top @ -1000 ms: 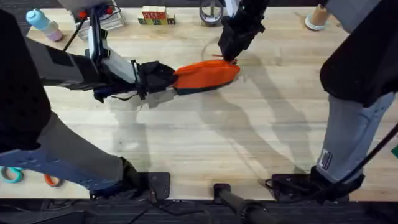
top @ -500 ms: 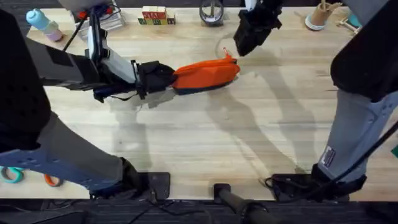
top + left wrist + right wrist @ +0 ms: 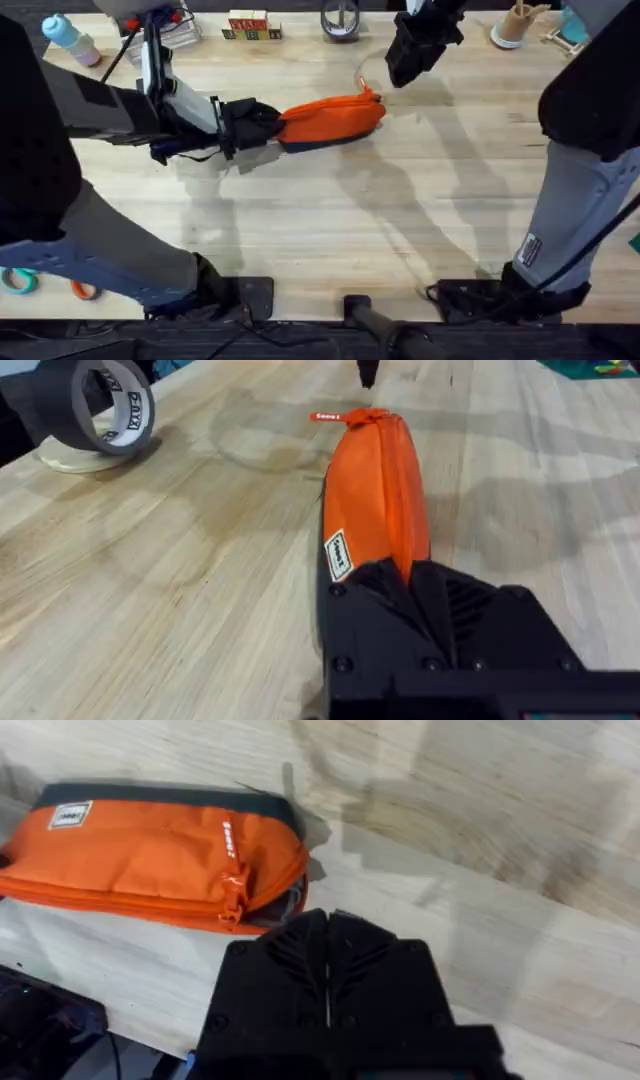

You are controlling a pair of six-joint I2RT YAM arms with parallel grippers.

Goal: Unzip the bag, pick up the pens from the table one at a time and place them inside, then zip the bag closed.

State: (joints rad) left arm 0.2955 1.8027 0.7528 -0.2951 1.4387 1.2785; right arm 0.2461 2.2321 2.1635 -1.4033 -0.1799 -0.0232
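The orange bag lies across the back middle of the table, its zipper open a little at the right end. My left gripper is shut on the bag's left end; the left wrist view has black fingers clamped over the bag, with the small orange pull at the far tip. My right gripper hovers behind and to the right of the bag's right end, shut and holding nothing. In the right wrist view, its closed fingers sit apart from the bag and the pull strap. The pens are out of view.
A roll of dark tape stands behind the bag, seen closer as the tape roll. Along the back edge are wooden blocks, a blue bottle and a cup. Scissor handles show at the lower left.
My right gripper has drawn back from the bag's right end, moving up and to the right, away from the pull. The left gripper and the bag have stayed put.
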